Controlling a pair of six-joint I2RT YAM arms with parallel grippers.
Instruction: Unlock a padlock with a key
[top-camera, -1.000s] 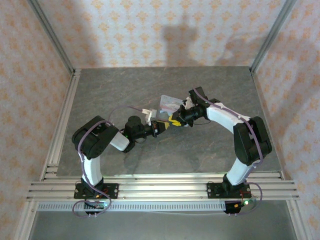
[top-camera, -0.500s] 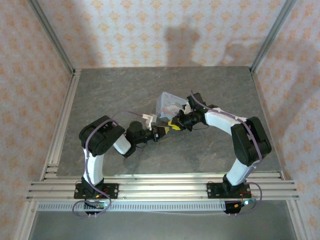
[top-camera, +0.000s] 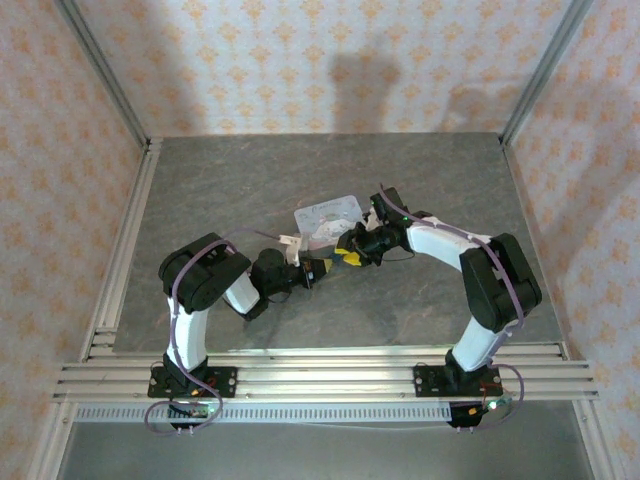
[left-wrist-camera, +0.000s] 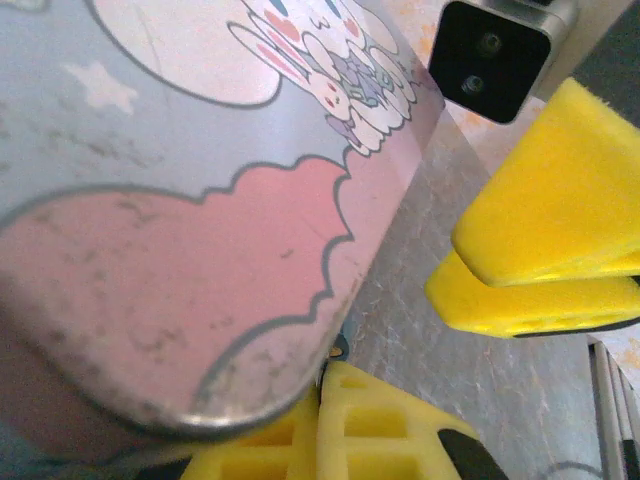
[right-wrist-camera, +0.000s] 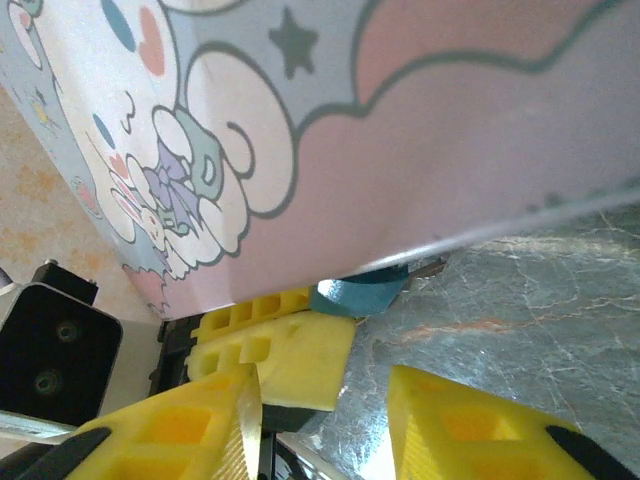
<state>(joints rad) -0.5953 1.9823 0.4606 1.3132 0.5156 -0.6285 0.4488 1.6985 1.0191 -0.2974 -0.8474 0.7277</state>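
Observation:
The padlock (right-wrist-camera: 360, 292) is a tiny teal body poking out from under the edge of the pastel cartoon tin (top-camera: 330, 217). My left gripper (top-camera: 322, 268) is shut on it, its yellow fingertips (right-wrist-camera: 275, 345) pinched together at the lock (left-wrist-camera: 341, 346). My right gripper (right-wrist-camera: 320, 430) stands open just in front, with my left gripper's fingertip in view between its fingers. A thin brownish metal tip (right-wrist-camera: 430, 267) sticks out beside the padlock; I cannot tell if it is the key. A ribbed yellow pad covers the inner face of my right gripper's left finger.
The tin (left-wrist-camera: 180, 180) lies just behind both grippers' tips and hides most of the lock. The grey stone-patterned table (top-camera: 250, 180) is fenced by aluminium rails (top-camera: 125, 250) on the left and near sides, with patterned walls behind.
The right gripper's jaws have opened. The tin has tipped from standing on edge to lying flatter, lid up, a little to the left. The left arm has drawn in slightly.

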